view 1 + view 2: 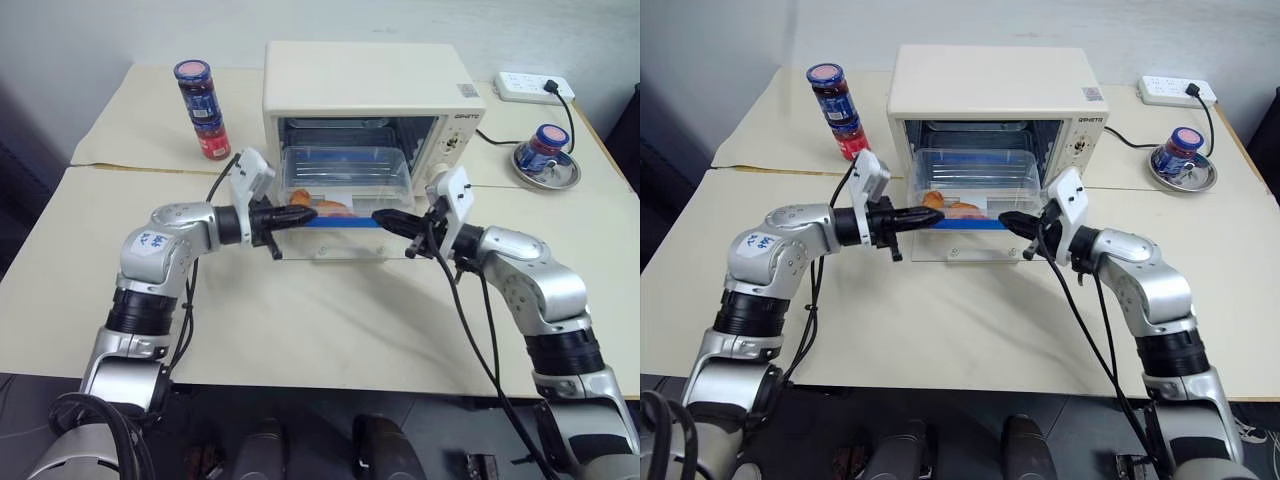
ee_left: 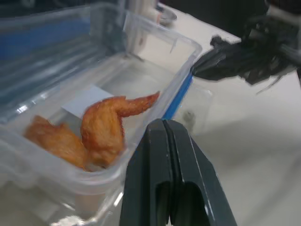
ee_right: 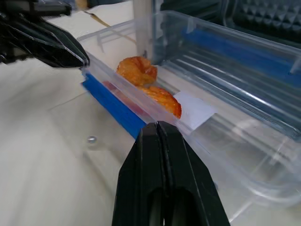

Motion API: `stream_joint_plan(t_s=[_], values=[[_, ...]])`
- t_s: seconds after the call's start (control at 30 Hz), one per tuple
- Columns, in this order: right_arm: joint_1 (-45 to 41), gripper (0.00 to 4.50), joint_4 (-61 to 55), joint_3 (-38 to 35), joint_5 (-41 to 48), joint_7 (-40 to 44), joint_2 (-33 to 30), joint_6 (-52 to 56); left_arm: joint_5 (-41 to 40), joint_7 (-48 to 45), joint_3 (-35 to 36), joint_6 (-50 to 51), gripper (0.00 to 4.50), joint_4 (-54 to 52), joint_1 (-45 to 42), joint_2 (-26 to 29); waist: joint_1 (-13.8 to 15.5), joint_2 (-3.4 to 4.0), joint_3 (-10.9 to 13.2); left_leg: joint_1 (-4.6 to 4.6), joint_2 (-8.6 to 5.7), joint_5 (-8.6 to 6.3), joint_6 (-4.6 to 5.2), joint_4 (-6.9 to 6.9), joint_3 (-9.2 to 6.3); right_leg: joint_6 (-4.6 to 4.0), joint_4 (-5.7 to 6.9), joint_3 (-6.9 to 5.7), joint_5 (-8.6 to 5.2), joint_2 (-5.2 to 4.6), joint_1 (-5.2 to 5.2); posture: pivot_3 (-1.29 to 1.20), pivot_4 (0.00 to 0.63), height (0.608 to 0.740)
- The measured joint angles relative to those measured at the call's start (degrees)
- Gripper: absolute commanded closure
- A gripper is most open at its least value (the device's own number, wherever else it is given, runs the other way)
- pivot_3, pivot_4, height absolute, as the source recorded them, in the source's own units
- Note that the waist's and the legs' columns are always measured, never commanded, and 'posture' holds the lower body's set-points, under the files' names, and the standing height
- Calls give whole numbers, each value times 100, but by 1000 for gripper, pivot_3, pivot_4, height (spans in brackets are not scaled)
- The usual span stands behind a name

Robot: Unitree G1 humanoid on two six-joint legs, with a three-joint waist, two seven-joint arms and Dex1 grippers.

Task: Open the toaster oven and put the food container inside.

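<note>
I saw both grippers pinched shut, empty: the left gripper (image 1: pixel 310 213) at one near corner of the clear rectangular plastic food container (image 1: pixel 350 172), the right gripper (image 1: pixel 378 216) at the other. It rested half inside the open cream-white toaster oven (image 1: pixel 365 85), whose panel lettering I couldn't read.

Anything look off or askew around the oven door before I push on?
Nothing spilled or damaged. The one oddity: the food container sits half in the toaster oven, its near end with the blue clip resting out on the lowered glass door. Left hand and right hand, both shut, flank that end.
</note>
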Motion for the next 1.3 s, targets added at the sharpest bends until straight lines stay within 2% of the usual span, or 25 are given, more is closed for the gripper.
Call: stream_joint_plan(t_s=[0.23,0.43,0.67,0.87,0.97,1.07,1.13,1.3], values=[[-913,4468,1457,-99,-744,-819,852,-919,540,1052,300,-820,4500,1262,-747,-546,-74,0,0,0,1,3,-4,4,-1,1,9,-7,1,0,-2,0,150,740],[-1109,4468,1987,-225,-963,-1125,1180,-1327,736,1222,371,-1229,4500,1602,-886,-609,-176,1,1,-1,2,3,-6,-6,0,1,9,-18,1,-5,-9,0,150,740],[-891,4468,1017,-426,-473,-690,1103,-848,6,613,653,-585,4500,396,-599,-411,-277,6,3,0,5,4,-7,-17,-41,1,11,-31,1,-9,-13,0,150,740],[-301,4468,109,-395,-150,-300,966,-216,-943,297,1140,470,4500,-677,-264,64,-285,7,4,1,4,4,-7,-13,-51,1,14,-27,0,-10,-11,0,150,740],[-191,4468,-248,-357,-52,-97,797,13,-1132,-40,915,827,4500,-1324,165,482,-278,8,4,8,3,3,-7,-17,-51,0,13,-25,0,-10,-6,0,150,740],[-34,4468,-472,-357,13,111,626,160,-769,-73,237,897,4500,-1476,638,715,-220,10,4,13,-2,3,-6,-14,-51,0,9,-23,0,-11,5,0,150,740],[10,4468,-472,-352,12,137,607,199,-436,77,-138,871,4500,-1231,732,639,-153,10,4,11,-1,3,-5,-6,-46,0,9,-20,0,-8,4,0,150,740],[4,4468,-489,-352,29,138,613,234,319,637,-309,81,4500,46,287,4,-76,10,4,5,-4,2,-4,1,-24,0,10,-25,0,-9,3,0,150,740]])
